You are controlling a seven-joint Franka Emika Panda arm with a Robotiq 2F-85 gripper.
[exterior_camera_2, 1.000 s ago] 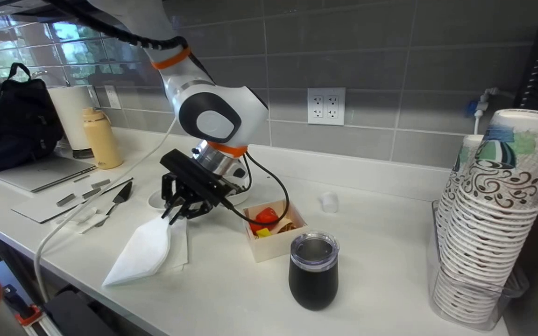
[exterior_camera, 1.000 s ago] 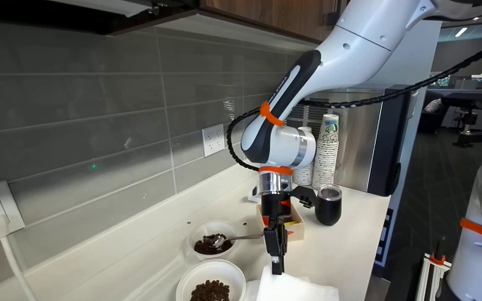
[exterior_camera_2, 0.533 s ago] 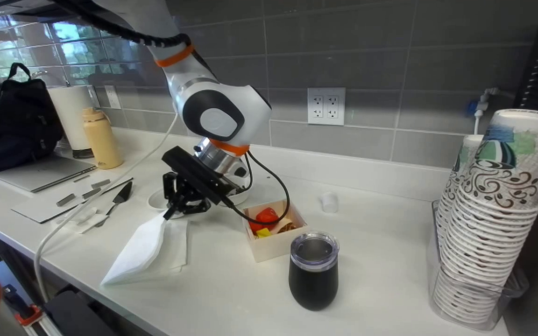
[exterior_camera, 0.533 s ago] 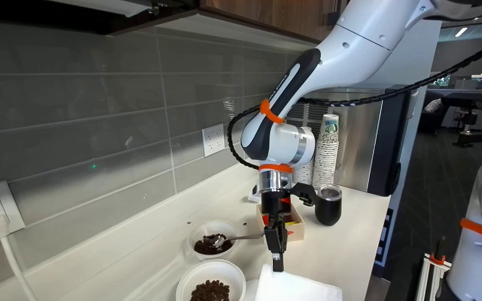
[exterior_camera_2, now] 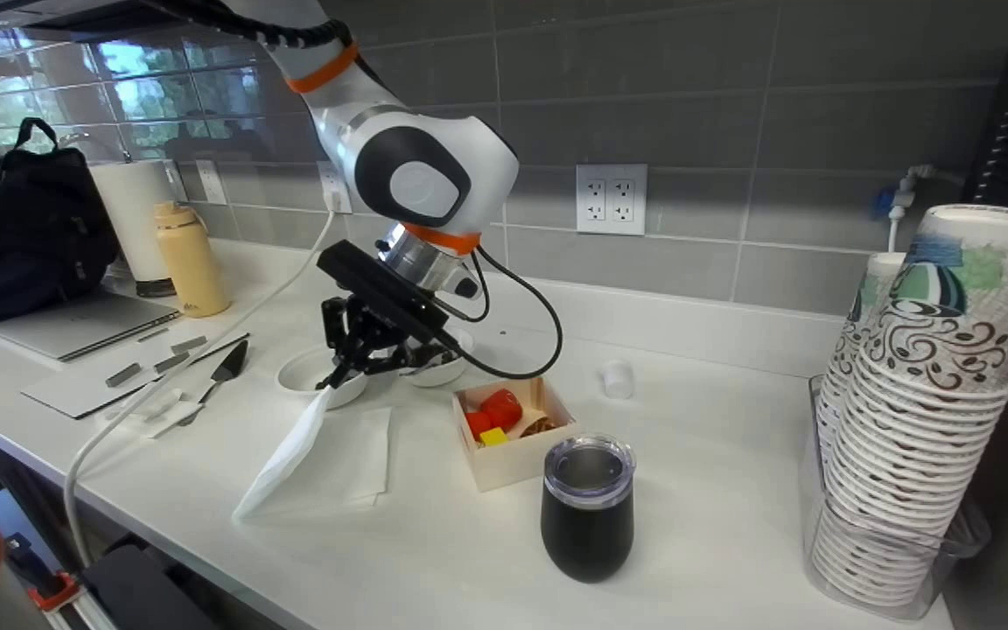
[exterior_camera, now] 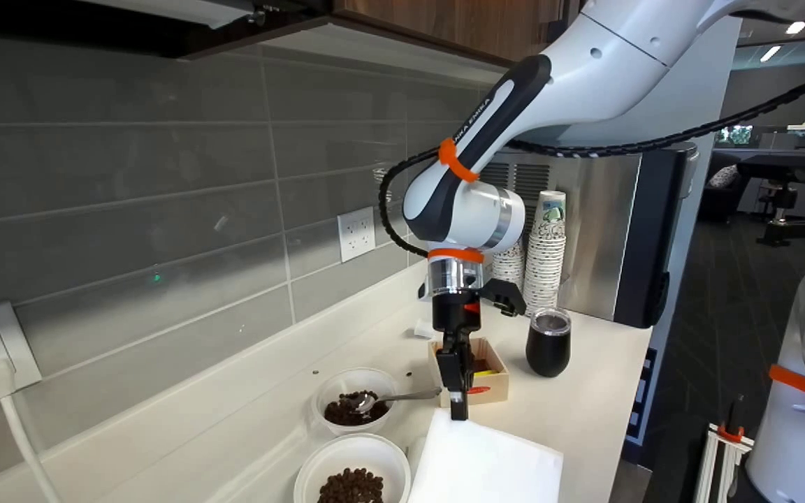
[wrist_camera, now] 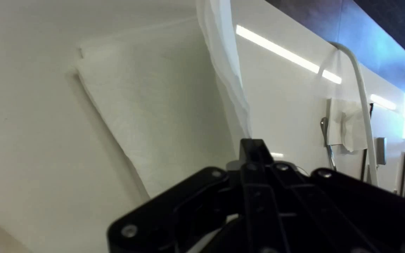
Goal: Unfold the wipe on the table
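Note:
The white wipe (exterior_camera: 490,464) is partly folded on the white table (exterior_camera_2: 696,490). One layer lies flat (exterior_camera_2: 355,455) and another is raised at an edge (exterior_camera_2: 290,455). My gripper (exterior_camera: 458,417) is shut on a corner of that upper layer and holds it above the table, also in an exterior view (exterior_camera_2: 326,383). In the wrist view the raised edge of the wipe (wrist_camera: 225,52) runs down into the closed fingertips (wrist_camera: 253,142). The flat layer (wrist_camera: 160,116) lies below and to the left. The pinched bit between the fingers is hidden.
Two white bowls with dark contents (exterior_camera: 312,475) (exterior_camera: 322,395) stand beside the wipe, one with a spoon (exterior_camera: 409,395). A small box (exterior_camera_2: 513,464), a black tumbler (exterior_camera_2: 589,534) and stacked paper cups (exterior_camera_2: 898,472) stand to one side. A white cable (exterior_camera_2: 88,446) crosses the counter.
My fingers, apart at the wipe's corner one second ago, have shut on it. The gripper has risen and moved slightly toward the wall, lifting the upper layer and exposing more of the flat layer.

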